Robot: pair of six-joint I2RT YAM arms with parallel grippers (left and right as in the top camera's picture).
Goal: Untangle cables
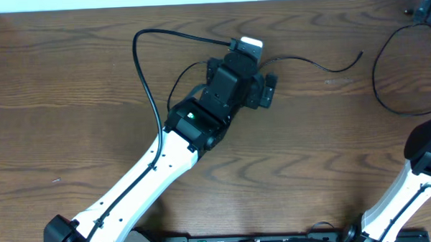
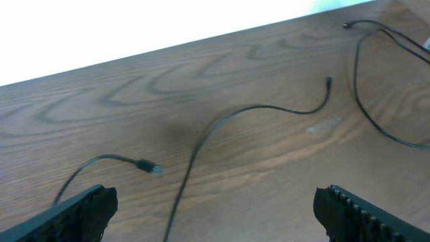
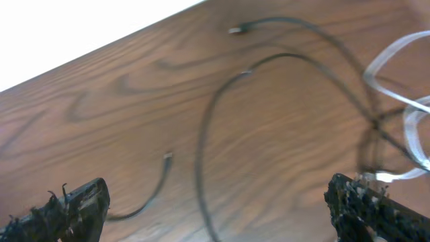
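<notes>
Overhead: my left arm (image 1: pixel 152 166) reaches from the near left corner across the wooden table (image 1: pixel 70 83) to its middle. A black cable (image 1: pixel 148 89) curves up the table to the left of that arm, bends toward the wrist and is lost under it. A strand comes out on the other side and ends free further right. Near the right edge lies a black loop (image 1: pixel 375 76), well apart from my left wrist. Only part of my right arm (image 1: pixel 425 153) shows, at the lower right and, with its gripper, at the upper right corner.

Left wrist: my left gripper (image 2: pixel 215 195) is spread wide, holding nothing. A strand of the black cable runs up between the fingers to a plug end (image 2: pixel 328 82). A second plug (image 2: pixel 146 165) lies just inside the left finger.

Right wrist: my right gripper (image 3: pixel 216 188) also stands wide apart, empty. Ahead of it, blurred, the black loop crosses the white cable (image 3: pixel 369 72) near the right finger, the two tangled together there.
</notes>
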